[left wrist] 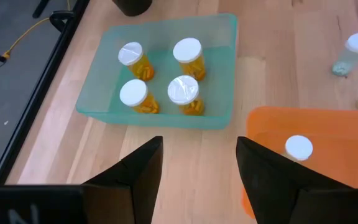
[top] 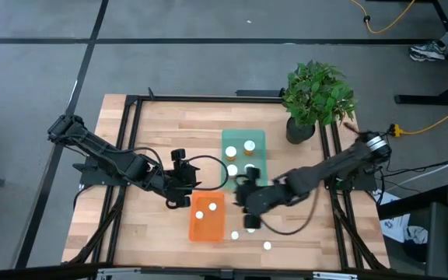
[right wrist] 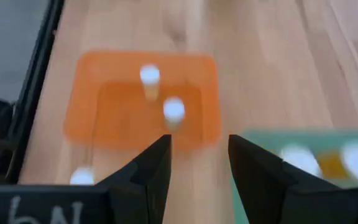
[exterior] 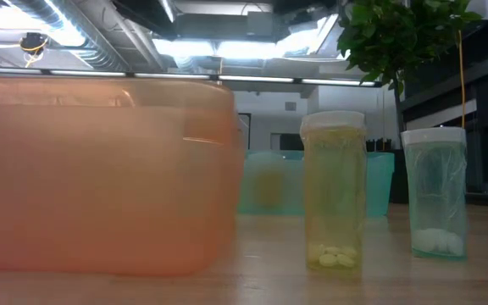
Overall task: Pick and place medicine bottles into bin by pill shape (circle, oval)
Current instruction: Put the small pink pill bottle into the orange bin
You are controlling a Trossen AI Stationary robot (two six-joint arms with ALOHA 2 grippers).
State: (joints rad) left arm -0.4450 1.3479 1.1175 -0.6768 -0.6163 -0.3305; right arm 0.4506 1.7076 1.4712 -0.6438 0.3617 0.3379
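Two arms reach inward: left gripper (top: 182,180), released and empty, at nine o'clock of right gripper (top: 249,204), parted, empty.

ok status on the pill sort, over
Left gripper open, empty, by green tray. Right gripper empty, between trays. Four bottles in green, two in orange tray; loose bottles remain.

No text legible, perhaps blur.

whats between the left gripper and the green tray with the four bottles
Only bare wooden tabletop; the left wrist view shows the left gripper open, short of the green tray.
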